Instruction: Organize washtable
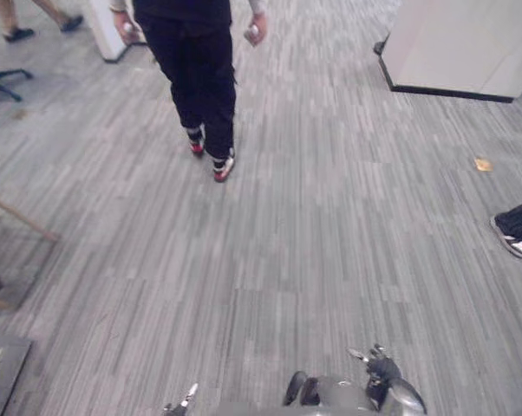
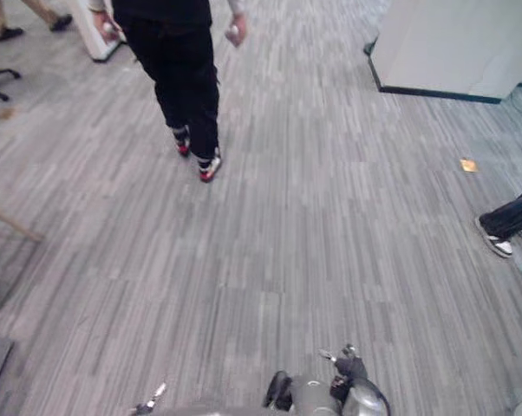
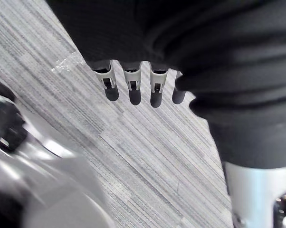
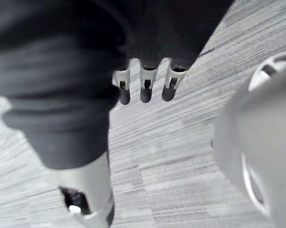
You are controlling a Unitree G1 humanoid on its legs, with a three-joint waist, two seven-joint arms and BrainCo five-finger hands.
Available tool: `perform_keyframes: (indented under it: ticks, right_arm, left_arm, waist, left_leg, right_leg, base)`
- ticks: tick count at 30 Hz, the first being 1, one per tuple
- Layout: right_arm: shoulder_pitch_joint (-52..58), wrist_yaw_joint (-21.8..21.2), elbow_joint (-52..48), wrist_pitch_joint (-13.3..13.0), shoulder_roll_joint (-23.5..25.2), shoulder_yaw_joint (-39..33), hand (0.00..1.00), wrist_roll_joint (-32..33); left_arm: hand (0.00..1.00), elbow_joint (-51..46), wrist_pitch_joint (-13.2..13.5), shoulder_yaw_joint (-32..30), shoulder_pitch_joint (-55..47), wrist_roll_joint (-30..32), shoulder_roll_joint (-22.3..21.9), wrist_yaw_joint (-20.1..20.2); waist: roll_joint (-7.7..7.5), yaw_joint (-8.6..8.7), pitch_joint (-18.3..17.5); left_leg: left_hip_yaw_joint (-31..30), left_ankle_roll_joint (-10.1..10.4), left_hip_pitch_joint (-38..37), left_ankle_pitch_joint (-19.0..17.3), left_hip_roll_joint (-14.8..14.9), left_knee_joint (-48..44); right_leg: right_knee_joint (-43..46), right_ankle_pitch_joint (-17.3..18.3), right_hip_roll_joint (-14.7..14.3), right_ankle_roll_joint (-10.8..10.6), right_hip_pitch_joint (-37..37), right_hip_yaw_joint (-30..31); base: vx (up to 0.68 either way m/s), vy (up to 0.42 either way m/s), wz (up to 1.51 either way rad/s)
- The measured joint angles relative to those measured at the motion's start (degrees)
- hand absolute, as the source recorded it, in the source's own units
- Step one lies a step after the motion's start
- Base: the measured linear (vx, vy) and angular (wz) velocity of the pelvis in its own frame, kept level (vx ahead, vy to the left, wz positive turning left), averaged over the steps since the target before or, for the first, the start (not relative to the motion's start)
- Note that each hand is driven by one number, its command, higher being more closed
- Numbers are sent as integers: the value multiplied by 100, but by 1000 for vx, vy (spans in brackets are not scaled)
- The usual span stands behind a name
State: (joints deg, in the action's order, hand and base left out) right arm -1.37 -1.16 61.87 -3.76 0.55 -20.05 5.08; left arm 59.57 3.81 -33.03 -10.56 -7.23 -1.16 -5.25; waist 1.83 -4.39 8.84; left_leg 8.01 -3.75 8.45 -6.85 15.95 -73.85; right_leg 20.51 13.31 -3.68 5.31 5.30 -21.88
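Observation:
In the left wrist view my left hand (image 3: pixel 131 85) hangs over grey striped floor (image 3: pixel 147 156), its fingers (image 3: pixel 156 90) straight and relaxed, holding nothing. My right hand (image 4: pixel 145 83) hangs the same way over the floor in the right wrist view, fingers (image 4: pixel 169 85) relaxed and nothing in them. The eye views look down on open grey plank floor (image 1: pixel 313 260) ahead of me.
A person in black trousers and red-and-white shoes (image 1: pixel 196 78) stands ahead at upper left. A white cabinet (image 1: pixel 460 43) stands at upper right, another person's shoe (image 1: pixel 511 238) at the right edge. Wooden frame legs (image 1: pixel 18 221) and a dark mat (image 1: pixel 1 368) lie at left.

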Motion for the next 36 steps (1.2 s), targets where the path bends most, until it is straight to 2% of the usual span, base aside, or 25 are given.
perform_keyframes:
  ticks: [2, 4, 6, 7, 8, 9, 11, 12, 13, 15, 16, 17, 18, 20, 21, 23, 24, 27, 29, 30, 32, 33, 34, 35, 36]
  right_arm:
    - [-62, 2, 274, 2, 81, 222, 0, 0]
    - [-170, 0, 465, 4, 67, 220, 0, -6]
    - [-138, -3, 479, -1, 50, 235, 0, -22]
    - [-141, 3, 485, 3, 131, 301, 0, -56]
    - [-117, -16, 485, 3, 206, 342, 0, -73]
    - [-185, -12, 455, -7, 210, 441, 0, -123]
    - [-205, -6, 348, -42, 236, 452, 0, -140]
    - [-191, -9, 250, -45, 239, 441, 0, -218]
    - [-175, -10, 240, -51, 238, 438, 0, -259]
    - [-71, -9, 192, -81, 219, 402, 0, -362]
    - [40, -12, 204, -62, 172, 259, 0, -359]
    - [89, -7, 218, -43, 182, 246, 0, -354]
    - [175, -25, 178, -22, 172, 208, 0, -345]
    - [193, -26, 179, -25, 80, 138, 0, -347]
    - [193, -24, 181, -28, 66, 116, 0, -348]
    - [250, -27, -25, -39, 47, -19, 0, -351]
    - [265, -29, -69, -50, 40, -42, 0, -348]
    - [376, -23, -309, -77, 4, -93, 0, -344]
    - [367, -19, -329, -57, -41, -31, 0, -344]
    - [370, -18, -344, -52, -41, 11, 0, -345]
    - [419, -15, -458, -11, -29, 38, 0, -345]
    - [441, -15, -479, -1, -14, 38, 0, -345]
    - [498, -22, -522, 4, -43, 14, 0, -345]
    - [559, -21, -524, 25, -152, -9, 0, -349]
    - [496, -22, -526, 30, -161, -20, 0, -351]
  left_arm:
    - [0, 17, -17, 30, -228, -6, -9, -2]
    - [0, 38, -21, 125, -311, -66, -81, 5]
    - [0, 52, -18, 159, -318, -91, -87, 18]
    - [0, 71, -21, 163, -300, -115, -15, 26]
    - [0, 40, 8, 158, -254, -114, 106, 23]
    - [0, -78, 119, 138, -146, -115, 146, 24]
    - [0, -215, 149, 86, -108, -117, 160, 17]
    - [0, -226, 149, 80, -137, -118, 136, 12]
    - [0, -255, 141, 85, -165, -118, 116, 11]
    - [0, -285, 136, 91, -197, -116, 82, 12]
    - [0, -254, 109, 127, -199, -116, 6, 15]
    - [0, -208, 97, 169, -162, -115, 29, 22]
    - [0, -154, 70, 210, -190, -109, 61, 24]
    - [0, -106, -13, 183, -189, -107, 127, 26]
    - [0, -106, -20, 155, -189, -107, 134, 28]
    - [0, -98, -27, 87, -188, -107, 83, 30]
    - [0, -100, -25, 90, -186, -107, 63, 31]
    - [0, -96, -16, 150, -91, -101, -65, 31]
    - [0, -93, -10, 222, -80, -95, -95, 24]
    - [0, -95, -3, 259, -76, -94, -95, 23]
    - [0, -106, 58, 367, -53, -79, -94, 25]
    - [0, -107, 60, 368, -54, -61, -92, 25]
    - [0, -45, 51, 397, -54, -30, -111, 25]
    - [0, -27, 33, 408, -76, 28, -221, 28]
    - [0, -39, 41, 361, -44, 63, -272, 31]
  waist:
    - [-277, -125, 41]
    - [-262, -189, 100]
    - [-312, -273, 108]
    - [-454, -289, 120]
    - [-600, -219, 102]
    - [-650, -250, 77]
    - [-647, -315, 78]
    - [-624, -444, 81]
    - [-599, -451, 63]
    - [-554, -428, -32]
    - [-464, -369, -154]
    - [-515, -334, -143]
    - [-525, -252, -150]
    - [-436, -184, -170]
    - [-434, -151, -170]
    - [-370, -39, -195]
    - [-364, -28, -194]
    - [-263, 49, -229]
    - [-184, 34, -226]
    - [-173, 42, -227]
    - [-157, 53, -243]
    - [-172, 54, -256]
    - [-67, 85, -343]
    - [129, 65, -525]
    - [219, 52, -534]
  left_leg:
    - [19, 361, 1019, -527, -48, 552]
    - [61, 324, 1655, -747, -163, 1583]
    - [47, 465, 1917, -557, -481, 3562]
    - [105, 132, 1813, -100, -780, 3987]
    - [172, 94, 1783, -95, -946, 4130]
    - [114, 37, 1756, -130, -987, 4171]
    - [201, 14, 1577, -144, -1012, 4182]
    - [357, -212, 1208, -285, -1023, 4225]
    - [362, -326, 1097, -361, -1050, 4211]
    - [344, -378, 874, -636, -1239, 4050]
    - [253, -274, 555, -1217, -1354, 4260]
    - [244, -375, 492, -1312, -1473, 4201]
    - [201, -472, 321, -1483, -1639, 4137]
    - [-8, -514, -150, -1667, -1662, 4182]
    - [-59, -515, -309, -1673, -1661, 4284]
    - [-321, -489, -847, -1676, -1610, 4734]
    - [-372, -471, -954, -1674, -1598, 4821]
    - [-655, -179, -1371, -1830, -1451, 5015]
    - [-669, 160, -1800, -2008, -1236, 5213]
    - [-686, 258, -1904, -2060, -1189, 5240]
    - [-870, 635, -2366, -2259, -1049, 5289]
    - [-950, 693, -2470, -2290, -1041, 5260]
    - [-1110, 744, -2532, -2316, -944, 5119]
    - [-1211, 957, -2506, -2189, -765, 4772]
    - [-1253, 1061, -2284, -1615, -771, 4081]
  right_leg:
    - [-846, -131, 151, -217, -949, 286]
    - [-1038, -121, 306, -245, -1358, 398]
    - [-1042, 100, 589, -617, -1667, 478]
    - [-1094, 271, 805, -854, -1861, 518]
    - [-1152, 257, 932, -766, -1842, 513]
    - [-1345, 78, 811, -602, -1848, 622]
    - [-1432, -543, 768, -639, -1825, 784]
    - [-1101, -852, 814, -675, -1789, 855]
    - [-843, -865, 871, -707, -1772, 855]
    - [236, -957, 1145, -868, -1453, 973]
    - [1618, -1084, 1342, -1051, -894, 1141]
    - [2168, -1251, 1492, -1131, -705, 1195]
    - [3155, -1508, 1696, -1002, -318, 1320]
    - [4311, -1201, 1642, -881, 143, 1205]
    - [4454, -1055, 1621, -837, 267, 1083]
    - [4199, -522, 1479, -770, 848, 605]
    - [3971, -408, 1450, -770, 981, 502]
    - [1996, -240, 1344, -790, 1356, -32]
    - [277, -597, 1047, -581, 1525, -173]
    - [39, -698, 976, -519, 1586, -177]
    - [-290, -947, 772, -178, 1718, -383]
    - [-299, -1031, 724, -30, 1733, -474]
    - [-156, -1604, 689, 158, 1729, -392]
    - [219, -1606, 607, 51, 1719, -500]
    - [525, -1257, 576, 16, 1640, -470]
  base:
    - [723, 42, -39]
    - [661, 207, -37]
    - [650, 315, -28]
    - [558, 267, 11]
    - [821, 321, 31]
    - [745, 257, 35]
    - [519, 180, -9]
    - [315, 94, -38]
    - [429, 141, -42]
    - [323, 152, -5]
    - [301, 149, 19]
    - [303, 107, 34]
    - [302, 79, 35]
    - [339, 61, 42]
    - [322, 42, 53]
    - [304, 28, 53]
    - [305, 11, 52]
    - [353, -16, 57]
    - [453, -33, 26]
    - [602, -86, 20]
    - [688, -149, 26]
    - [589, -151, 32]
    - [675, -155, 23]
    - [863, -161, 11]
    - [859, -138, -13]
